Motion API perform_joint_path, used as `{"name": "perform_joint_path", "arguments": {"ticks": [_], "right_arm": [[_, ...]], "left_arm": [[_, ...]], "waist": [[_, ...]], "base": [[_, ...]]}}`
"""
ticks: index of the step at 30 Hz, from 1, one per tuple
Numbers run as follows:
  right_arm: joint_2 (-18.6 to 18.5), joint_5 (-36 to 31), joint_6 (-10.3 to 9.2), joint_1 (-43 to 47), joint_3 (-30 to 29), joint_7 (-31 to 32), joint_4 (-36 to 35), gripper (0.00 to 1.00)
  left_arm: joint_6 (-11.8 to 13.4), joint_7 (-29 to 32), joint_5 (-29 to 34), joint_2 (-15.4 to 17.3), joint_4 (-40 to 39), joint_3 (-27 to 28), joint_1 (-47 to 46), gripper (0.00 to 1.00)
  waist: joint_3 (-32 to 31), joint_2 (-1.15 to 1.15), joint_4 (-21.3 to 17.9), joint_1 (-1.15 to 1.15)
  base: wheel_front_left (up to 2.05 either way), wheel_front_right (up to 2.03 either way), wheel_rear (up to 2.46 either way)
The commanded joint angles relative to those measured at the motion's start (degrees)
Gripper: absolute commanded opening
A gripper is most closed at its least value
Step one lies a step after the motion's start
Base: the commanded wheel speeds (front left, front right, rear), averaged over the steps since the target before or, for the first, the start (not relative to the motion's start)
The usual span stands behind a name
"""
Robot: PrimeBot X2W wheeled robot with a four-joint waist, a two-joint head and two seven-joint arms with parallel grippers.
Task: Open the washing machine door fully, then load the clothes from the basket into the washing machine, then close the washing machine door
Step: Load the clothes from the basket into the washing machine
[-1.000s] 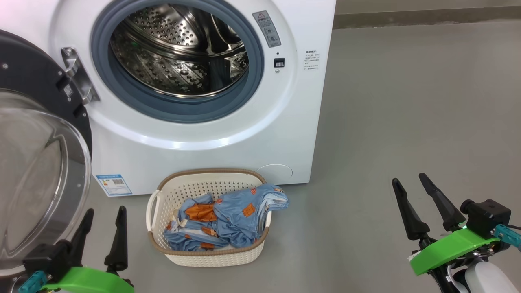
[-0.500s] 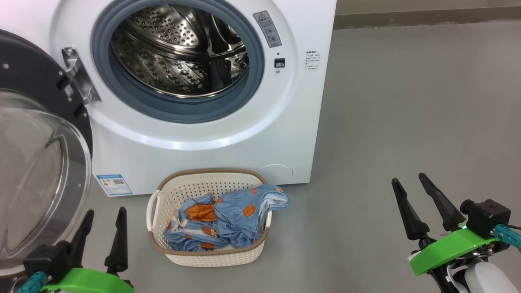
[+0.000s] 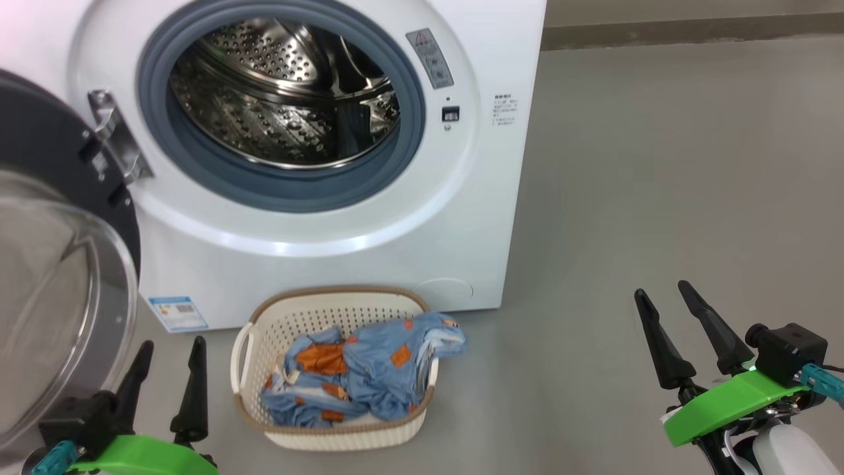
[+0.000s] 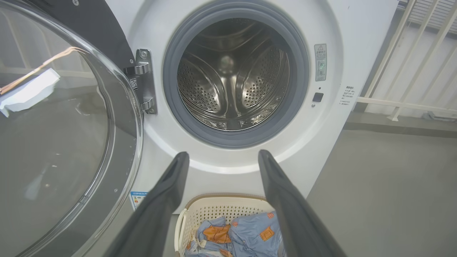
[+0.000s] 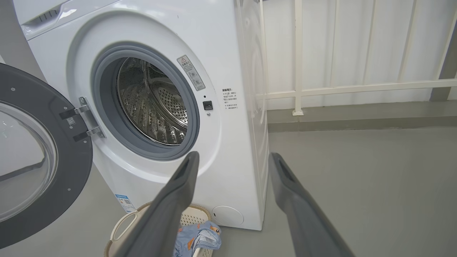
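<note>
Since the clothes (image 3: 359, 373) are thin loose fabric, expect light, floppy, non-fragile handling: they'll drape and trail, and the pieces look tangled, so one pinch may drag several out. Best hold, in my view, is the raised bunch at the heap's 2 o'clock, where a fold hangs over the rim of the basket (image 3: 343, 439). Take a thick wad, not a single layer, and keep clear of the perforated wall, since a basket this light will probably slide if snagged. Look: light blue, orange patches, small orange prints, a pale strip at the heap's 9 o'clock, all crumpled and covering most of the basket floor. Basket is cream plastic with a brown rim, on the grey floor (image 3: 659, 165) at 6 o'clock in the head view, close in front of the washing machine (image 3: 330, 277); can't tell if touching. Washing machine door (image 3: 59, 152) at 9 o'clock, swung wide, glass bowl bulging outward; steel drum (image 3: 283, 99) at 12 o'clock. Left gripper (image 3: 171, 344) at 7 o'clock, fingers spread, holding nothing, just beside the door glass. Right gripper (image 3: 662, 290) at 4 o'clock, spread, holding nothing, well apart from the basket.
</note>
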Motion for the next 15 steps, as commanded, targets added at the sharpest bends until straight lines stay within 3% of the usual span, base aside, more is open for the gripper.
{"name": "perform_joint_path", "arguments": {"ticks": [1, 15], "right_arm": [[-0.60, -0.49, 0.09, -0.51, 1.11, -0.69, -1.58, 1.00], [-0.41, -0.59, 0.09, -0.68, 0.98, -0.69, -1.75, 1.00]], "left_arm": [[0.49, -0.61, 0.42, 1.71, -1.15, 2.29, -1.22, 1.00], [0.54, -0.67, 0.08, 1.71, -1.72, 2.70, -1.48, 1.00]], "waist": [[0.03, 0.00, 0.01, 0.00], [0.45, 0.00, 0.15, 0.00]], "base": [[1.68, -1.68, 0.00], [1.51, -1.51, 0.00]]}}
